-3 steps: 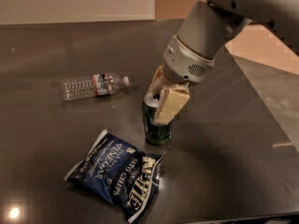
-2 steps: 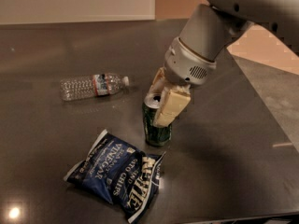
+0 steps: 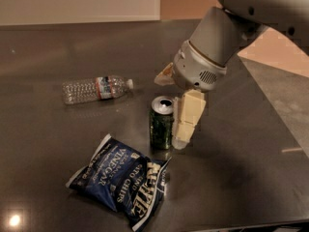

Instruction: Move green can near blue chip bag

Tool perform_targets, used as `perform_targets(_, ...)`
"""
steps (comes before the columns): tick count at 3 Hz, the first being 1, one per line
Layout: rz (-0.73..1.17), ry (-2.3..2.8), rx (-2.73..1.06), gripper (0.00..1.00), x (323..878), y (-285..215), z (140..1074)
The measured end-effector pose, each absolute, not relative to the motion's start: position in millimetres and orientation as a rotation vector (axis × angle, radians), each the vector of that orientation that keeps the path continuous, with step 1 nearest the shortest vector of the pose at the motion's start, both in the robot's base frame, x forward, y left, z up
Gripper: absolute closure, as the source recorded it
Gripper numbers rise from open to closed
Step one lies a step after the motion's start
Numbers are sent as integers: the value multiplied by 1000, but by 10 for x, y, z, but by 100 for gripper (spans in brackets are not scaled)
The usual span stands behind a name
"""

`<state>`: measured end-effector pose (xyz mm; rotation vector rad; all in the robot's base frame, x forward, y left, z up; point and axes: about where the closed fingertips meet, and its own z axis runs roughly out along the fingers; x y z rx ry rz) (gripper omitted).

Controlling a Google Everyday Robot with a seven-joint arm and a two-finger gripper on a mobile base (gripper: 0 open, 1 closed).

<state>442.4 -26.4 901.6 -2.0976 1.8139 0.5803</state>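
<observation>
The green can stands upright on the dark table, its silver top showing. It is just above the upper right corner of the blue chip bag, which lies flat at the front. My gripper is open around the can's upper part. One cream finger hangs just right of the can, and the other finger shows behind it. The can stands free on the table.
A clear plastic water bottle lies on its side at the left, behind the can. The table's right edge runs diagonally, with lighter floor beyond. A pale wall runs along the back.
The fingers have let go of the can and spread apart. The gripper has shifted a little up and to the right. The can and the bag stay in place.
</observation>
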Motion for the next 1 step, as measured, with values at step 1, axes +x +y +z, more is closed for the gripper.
perform_targets(1, 580, 1814, -2098, 0, 4424, -264, 9017)
